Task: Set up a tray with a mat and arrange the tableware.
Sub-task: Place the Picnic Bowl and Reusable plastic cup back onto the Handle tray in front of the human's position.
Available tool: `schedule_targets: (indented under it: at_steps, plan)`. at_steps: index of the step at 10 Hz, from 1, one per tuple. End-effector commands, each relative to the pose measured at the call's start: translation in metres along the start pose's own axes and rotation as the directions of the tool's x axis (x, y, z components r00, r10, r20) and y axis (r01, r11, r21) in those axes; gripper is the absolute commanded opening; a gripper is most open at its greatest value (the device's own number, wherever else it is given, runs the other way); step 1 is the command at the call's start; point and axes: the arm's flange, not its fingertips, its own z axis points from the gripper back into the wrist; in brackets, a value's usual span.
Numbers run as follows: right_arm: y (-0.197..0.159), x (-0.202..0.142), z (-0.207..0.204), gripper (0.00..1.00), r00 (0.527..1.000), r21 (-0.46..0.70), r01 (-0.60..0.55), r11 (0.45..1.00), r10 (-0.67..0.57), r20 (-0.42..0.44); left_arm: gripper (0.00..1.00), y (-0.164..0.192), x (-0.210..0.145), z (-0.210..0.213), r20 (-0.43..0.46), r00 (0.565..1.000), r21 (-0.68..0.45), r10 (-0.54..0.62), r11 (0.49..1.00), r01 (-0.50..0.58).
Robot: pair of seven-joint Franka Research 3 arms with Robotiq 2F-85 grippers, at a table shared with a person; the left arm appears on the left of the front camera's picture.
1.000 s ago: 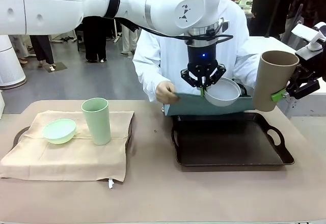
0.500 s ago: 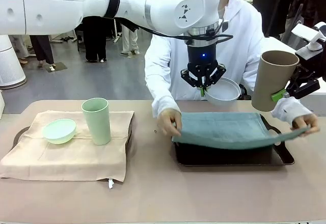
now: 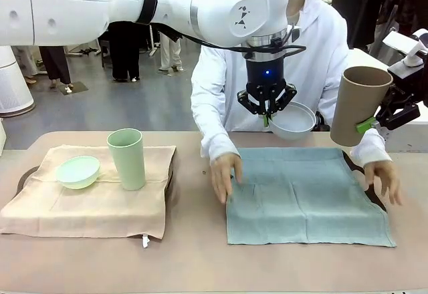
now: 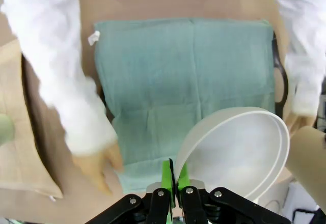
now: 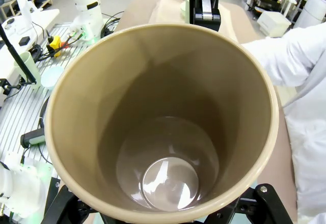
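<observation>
Front view gives you the left arm reaching in from 9 o'clock across the middle, wrist pointing straight down, its claw (image 3: 269, 112) pinched tight on the rim of the white bowl (image 3: 292, 121), which hangs tilted in the air above the far edge of the teal mat (image 3: 304, 197). Your left wrist view confirms it: the green pads (image 4: 167, 175) are pressed together with only the bowl's thin wall between them, the bowl (image 4: 239, 152) hanging off toward 3 o'clock.

At 3 o'clock in the front view, your right claw (image 3: 378, 121) holds the tan-brown tumbler (image 3: 358, 105) upright in the air, jaws spread wide around its wall, a green pad (image 3: 365, 125) against the side. The right wrist view looks straight down into that tumbler (image 5: 168, 127).

The mat lies flat over the dark tray (image 3: 362, 168), of which just a handle shows at the far right. The person's hands hover beside the mat's edges, one (image 3: 226, 174) at 9 o'clock, the other (image 3: 384, 179) at 3 o'clock.

On the surface (image 3: 200, 254) at 9 o'clock, the pale green tumbler (image 3: 126, 158) and mint green bowl (image 3: 78, 172) sit on a beige mat (image 3: 93, 204).
</observation>
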Motion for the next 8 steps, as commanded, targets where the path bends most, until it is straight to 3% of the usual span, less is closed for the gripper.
schedule_targets:
  at_steps: [1,8]
  plan:
    - [-0.0017,0.0011,0.0003,0.22,1.000,-0.005,-0.012,1.000,0.012,-0.002,0.00,0.0007,0.0022,0.0036,-0.007,1.000,-0.014,-0.014,1.000,0.014]
    - [-0.0017,0.0011,0.0003,0.22,1.000,-0.005,-0.012,1.000,0.012,-0.002,0.00,0.0007,0.0022,0.0036,-0.007,1.000,-0.014,-0.014,1.000,0.014]
